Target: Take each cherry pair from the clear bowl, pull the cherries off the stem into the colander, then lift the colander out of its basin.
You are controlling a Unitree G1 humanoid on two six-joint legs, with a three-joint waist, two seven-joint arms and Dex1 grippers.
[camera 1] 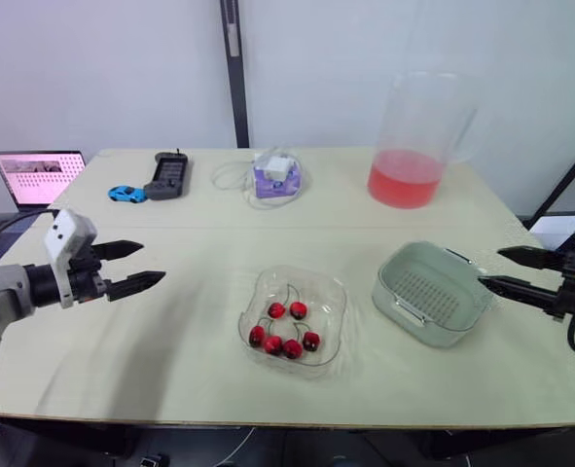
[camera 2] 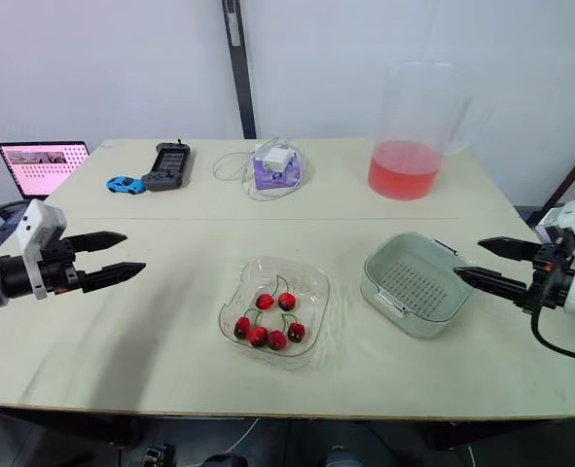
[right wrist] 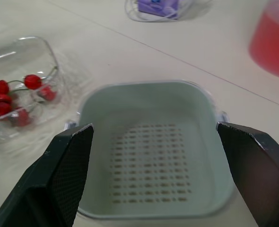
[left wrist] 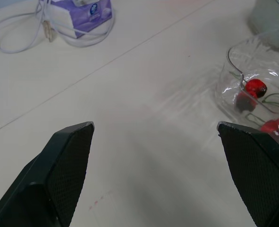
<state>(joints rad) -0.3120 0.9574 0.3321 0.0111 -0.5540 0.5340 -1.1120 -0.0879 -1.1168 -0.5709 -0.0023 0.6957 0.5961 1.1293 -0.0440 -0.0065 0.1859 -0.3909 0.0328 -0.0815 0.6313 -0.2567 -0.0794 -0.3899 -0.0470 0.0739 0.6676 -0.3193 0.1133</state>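
Red cherry pairs point(camera 1: 285, 328) lie in the clear bowl point(camera 1: 293, 273) mid-way along the surface point(camera 1: 170, 370); the colander point(camera 1: 433, 292) is empty. Your left end effector point(camera 1: 152, 261), released and empty, faces the bowl across bare surface and looks nearer; the right end effector point(camera 1: 491, 268), also released, sits beside the colander.

The clear bowl point(camera 1: 322, 292) sits at the table's middle, upright, holding six red cherries point(camera 1: 292, 347) on thin green stems, clustered toward its near side. Just to the right – close but apart – the pale green colander point(camera 1: 433, 292), square with a perforated floor, sits nested in its clear basin point(camera 1: 396, 307).
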